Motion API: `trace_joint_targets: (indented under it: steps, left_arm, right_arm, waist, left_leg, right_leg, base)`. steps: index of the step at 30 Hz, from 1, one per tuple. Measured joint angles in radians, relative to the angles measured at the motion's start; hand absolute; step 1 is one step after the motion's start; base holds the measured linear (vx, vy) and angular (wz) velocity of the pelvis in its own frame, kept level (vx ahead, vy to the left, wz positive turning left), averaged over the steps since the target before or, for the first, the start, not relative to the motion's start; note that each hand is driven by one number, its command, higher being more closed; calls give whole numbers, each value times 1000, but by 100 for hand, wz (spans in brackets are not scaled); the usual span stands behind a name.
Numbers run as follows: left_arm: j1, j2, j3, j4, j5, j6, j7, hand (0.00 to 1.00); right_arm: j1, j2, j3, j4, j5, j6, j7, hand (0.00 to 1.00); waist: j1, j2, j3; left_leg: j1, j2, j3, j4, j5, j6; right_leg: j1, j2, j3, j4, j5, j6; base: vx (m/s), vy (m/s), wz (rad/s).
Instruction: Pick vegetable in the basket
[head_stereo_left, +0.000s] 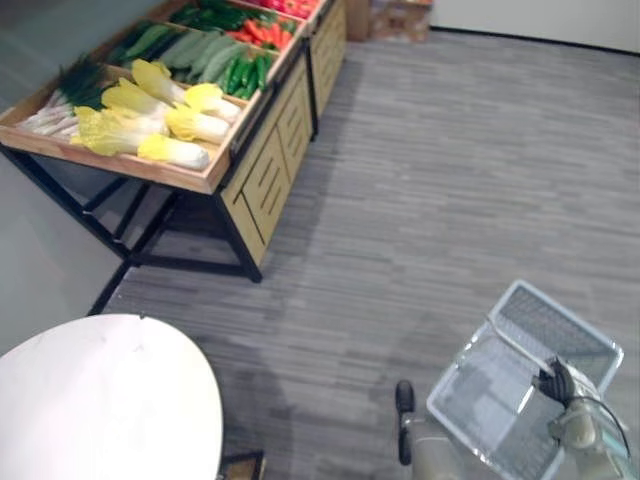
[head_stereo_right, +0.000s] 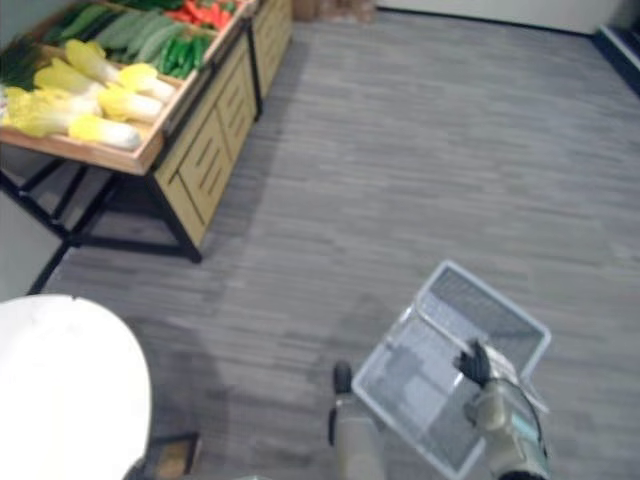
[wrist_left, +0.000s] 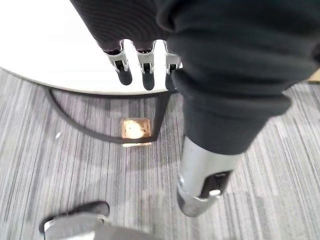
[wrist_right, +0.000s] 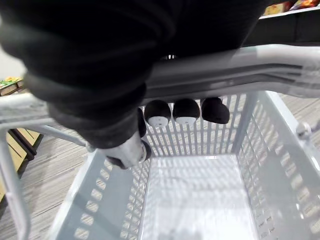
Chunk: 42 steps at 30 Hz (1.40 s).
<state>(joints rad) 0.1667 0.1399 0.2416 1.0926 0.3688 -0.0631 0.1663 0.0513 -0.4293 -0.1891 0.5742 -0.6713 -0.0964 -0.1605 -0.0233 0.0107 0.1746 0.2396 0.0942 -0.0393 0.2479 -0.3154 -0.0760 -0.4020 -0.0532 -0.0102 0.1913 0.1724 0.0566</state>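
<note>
At 5 o'clock in the head views, basket (head_stereo_left: 545, 320): pale grey plastic with slatted walls, hanging over the grey carpet floor (head_stereo_left: 420, 180); its slatted bottom shows bare in the right wrist view.
Handle (wrist_right: 240, 60): a pale grey bar crossing above the basket's open top, lifted clear of the rim.
Right hand (head_stereo_left: 556, 382): over the middle of the basket's open top, with its fingers (wrist_right: 185, 111) curled tightly round the handle, dark tips tucked under the bar, so the basket hangs from this grip.
Left hand (wrist_left: 140, 35): idle beside the edge of the white round tabletop (wrist_left: 50, 45), holding nothing; its fingers (wrist_left: 146, 70) hang straight and loosely spread in a row.
White round tabletop, head views: at 7 o'clock, well apart from the basket.
Vegetable stand (head_stereo_left: 270, 170): a slatted wooden display on black legs at 10 to 11 o'clock, far across the floor from the basket.
Vegetables: all on the stand's sloped top. Yellow cabbages (head_stereo_left: 150, 115) lie in the nearest compartment, with leafy green stalks (head_stereo_left: 60, 100) just beside them at 9 o'clock. Dark green cucumbers (head_stereo_left: 240, 72) lie in the next compartment toward 12 o'clock, and red vegetables (head_stereo_left: 265, 32) beyond those.
</note>
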Motion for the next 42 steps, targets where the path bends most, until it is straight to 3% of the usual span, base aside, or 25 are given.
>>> trace_joint_targets:
  steps: [2, 3, 6, 8, 9, 10, 11, 13, 14, 16, 19, 21, 22, 23, 25, 26, 27, 28, 31, 33, 34, 36, 38, 40, 42]
  left_arm:
    - [-15, -8, 9, 17, 7, 0, -8, 0]
    - [-14, -13, 12, 18, 7, 0, -14, 0]
    - [-13, -27, 20, 40, 9, 9, -20, 0]
    - [-6, -34, 41, 60, 30, 19, -23, 0]
    - [15, -39, 41, 64, 29, 32, -23, 0]
    - [38, -45, 38, 63, 30, 32, -27, 0]
    - [47, -46, 37, 62, 30, 31, -29, 0]
    - [62, -54, 37, 62, 30, 39, -32, 0]
    - [72, -64, 35, 62, 31, 42, -34, 0]
    - [78, -74, 29, 62, 30, 45, -34, 0]
    - [75, -82, -2, 61, 31, 44, -33, 0]
    - [77, -99, -11, 62, 30, 43, -29, 0]
    - [80, -105, -12, 64, 30, 44, -27, 0]
    - [91, -112, -12, 63, 30, 44, -25, 0]
    - [97, -105, -19, 63, 30, 44, -17, 0]
    - [98, -101, -25, 63, 30, 44, -17, 0]
    - [97, -85, -37, 63, 37, 45, -16, 0]
    - [95, -73, -40, 63, 38, 44, -15, 0]
    - [94, -52, -51, 61, 44, 44, -14, 0]
    - [95, -31, -83, 61, 46, 49, -15, 0]
    - [89, -6, -110, 58, 46, 52, -14, 0]
    - [75, 20, -119, 50, 46, 52, -13, 0]
    - [63, 26, -108, 30, 46, 53, -8, 0]
    - [55, 24, -94, 16, 46, 53, -3, 0]
    - [47, 19, -80, 12, 47, 53, 6, 0]
  right_arm:
    - [-5, 2, -2, -2, -6, 0, 2, 100]
    - [-4, -2, -6, -13, -6, -2, 3, 100]
    - [-8, -4, -9, -18, -6, -12, 5, 100]
    - [-6, -4, 11, -20, -6, -19, 18, 100]
    - [1, -7, 36, -24, -6, -19, 20, 100]
    - [5, -19, 61, -30, -10, -18, 22, 100]
    - [5, -30, 73, -34, -19, -18, 32, 100]
    - [6, -44, 86, -37, -19, -20, 39, 100]
    - [6, -48, 88, -37, -19, -20, 40, 100]
    - [9, -58, 96, -38, -19, -23, 39, 100]
    - [8, -70, 120, -37, -19, -25, 39, 100]
    - [-4, -81, 160, -31, -19, -26, 38, 100]
    - [-16, -81, 177, -20, -20, -26, 38, 100]
    - [-24, -80, 203, -9, -24, -26, 39, 100]
    - [-25, -56, 230, -1, -27, -27, 39, 100]
    - [-25, -52, 239, 1, -27, -29, 39, 100]
    - [-26, -34, 245, 13, -27, -42, 40, 100]
    - [-24, -23, 245, 13, -28, -45, 40, 100]
    - [-11, -6, 245, 14, -38, -46, 42, 100]
    - [-31, 14, 235, -1, -40, -45, 28, 100]
    - [-36, 20, 240, -9, -39, -58, 38, 100]
    - [-20, 38, 254, -8, -39, -61, 39, 100]
    - [-8, 49, 266, -6, -41, -60, 43, 100]
    - [-9, 50, 264, -5, -49, -57, 43, 100]
    - [-9, 50, 261, -3, -49, -55, 42, 100]
  waist:
    - [-9, 9, -7]
    - [-7, 3, -9]
    - [-8, 29, -35]
    - [-6, 27, -35]
    - [0, 20, -33]
    - [7, 13, -27]
    - [16, 14, -27]
    - [37, 12, -25]
    - [38, 11, -24]
    - [44, 13, -23]
    - [42, 22, -23]
    - [54, 48, -26]
    - [58, 60, -24]
    - [66, 75, -29]
    - [75, 66, -30]
    - [79, 59, -33]
    - [85, 26, -36]
    - [84, 12, -42]
    - [84, -10, -41]
    - [81, -26, -37]
    - [68, -31, -36]
    - [63, -41, -36]
    - [53, -45, -39]
    - [49, -40, -36]
    - [49, -37, -35]
  left_leg:
    - [37, 6, -31, -31, 106, 2]
    - [35, 14, -46, -23, 132, -2]
    - [-51, 45, -97, 144, 191, -16]
    - [-136, 37, -122, 328, 320, -10]
    - [-186, 30, -123, 442, 495, -27]
    - [-255, 39, -107, 577, 447, -44]
    - [-319, 49, -67, 666, 359, -26]
    - [-416, 78, 24, 704, 242, 19]
    - [-462, 87, 72, 659, 204, 24]
    - [-503, 92, 115, 534, 193, 24]
    - [-520, 64, 136, 111, 214, 15]
    - [-506, 38, 94, -177, 287, -7]
    - [-502, 35, 76, -211, 290, -5]
    - [-494, 38, 73, -224, 297, -2]
    - [-472, 19, 111, -182, 390, -4]
    - [-474, 10, 121, -157, 395, 2]
    - [-482, -25, 141, -105, 356, 26]
    - [-481, -50, 150, -89, 321, 39]
    - [-412, -92, 178, -119, 288, 69]
    - [-337, -110, 192, -141, 257, 90]
    - [-277, -110, 175, -137, 228, 123]
    - [-217, -104, 143, -136, 210, 129]
    - [-182, -88, 112, -143, 208, 129]
    - [-160, -63, 93, -143, 202, 121]
    - [-146, -27, 67, -141, 170, 88]
  right_leg:
    - [-16, -1, -16, 130, -106, -15]
    - [-15, 0, -27, 152, -129, -20]
    - [23, 26, -84, 132, -171, -45]
    - [81, 35, -105, 107, -194, -57]
    - [153, 31, -102, 61, -201, -65]
    - [222, 34, -102, 6, -211, -79]
    - [257, 33, -104, -17, -222, -96]
    - [326, 21, -113, -55, -232, -97]
    - [363, 4, -128, -67, -245, -92]
    - [397, -15, -151, -73, -264, -81]
    - [443, -35, -204, -104, -282, -47]
    - [463, -26, -220, -110, -299, -18]
    - [473, -22, -220, -110, -310, -4]
    - [492, -17, -216, -109, -331, 16]
    - [532, -51, -202, -108, -362, 53]
    - [539, -65, -199, -107, -369, 59]
    - [546, -107, -180, -96, -378, 67]
    - [524, -130, -148, -43, -377, 68]
    - [396, -185, -68, 270, -360, 67]
    - [288, -205, -2, 532, -239, 55]
    - [230, -202, 32, 707, -148, 54]
    - [183, -197, 18, 811, -215, 22]
    - [141, -195, -14, 772, -256, 7]
    - [114, -191, -24, 634, -258, 3]
    - [108, -187, -15, 412, -250, 16]
  base:
    - [409, -200, 24]
    - [448, -212, 24]
    - [240, -126, 25]
    - [246, -172, 23]
    - [298, -157, 19]
    - [266, -116, 16]
    - [203, -90, 10]
    - [225, -68, 12]
    - [214, -18, 25]
    - [108, 42, 34]
    - [221, 145, 55]
    - [275, 235, 30]
    - [322, 291, 3]
    - [330, 294, -6]
    - [376, 303, -8]
    - [420, 328, -13]
    - [349, 274, -12]
    - [353, 277, -7]
    - [326, 255, -13]
    - [355, 235, -9]
    - [338, 175, 16]
    - [404, 119, 50]
    - [346, -5, 64]
    - [304, -84, 51]
    - [237, -118, 40]
